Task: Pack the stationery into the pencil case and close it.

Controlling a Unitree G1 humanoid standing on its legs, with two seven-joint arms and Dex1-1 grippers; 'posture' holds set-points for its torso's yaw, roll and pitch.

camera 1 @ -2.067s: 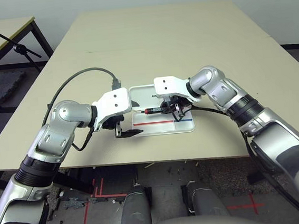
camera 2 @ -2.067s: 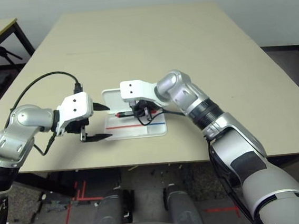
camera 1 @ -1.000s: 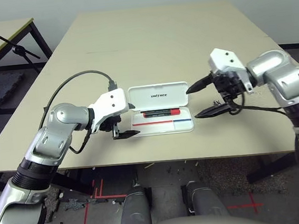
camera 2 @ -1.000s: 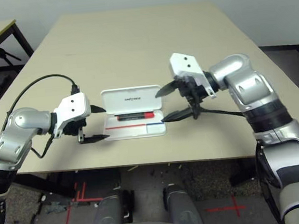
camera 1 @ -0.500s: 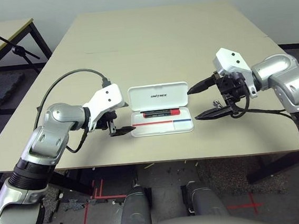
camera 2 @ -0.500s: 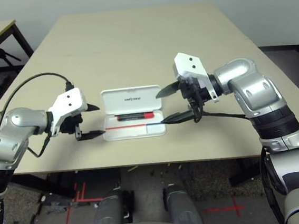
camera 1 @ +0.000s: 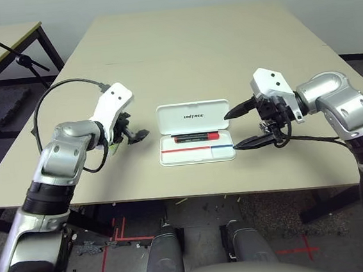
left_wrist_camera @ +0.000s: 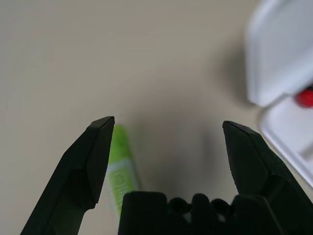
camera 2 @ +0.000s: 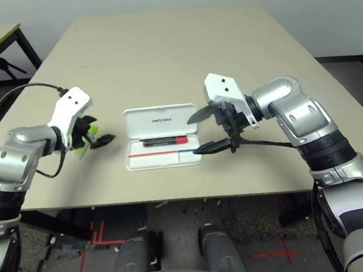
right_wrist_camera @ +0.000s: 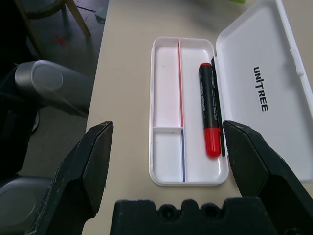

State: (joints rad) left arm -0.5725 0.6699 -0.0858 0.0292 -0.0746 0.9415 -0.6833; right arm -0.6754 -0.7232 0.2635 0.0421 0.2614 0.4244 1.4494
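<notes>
You can read one word, "UNITREE", in black capitals on the inside of the pencil case (right_wrist_camera: pixel 266 103) lid, just beside the red marker (right_wrist_camera: pixel 207 115). Nothing else around the case carries readable text.

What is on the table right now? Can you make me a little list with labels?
case: white case, open, lid laid flat on the table
in the case: marker, red and black, lying along the hinge side
beside the case: green stick on the table, on the robot's left
left pincer: left pincer, open, over the green stick
right pincer: right pincer, open, at the case's right end, holding nothing
still to do: green stick not packed, case not closed
</notes>
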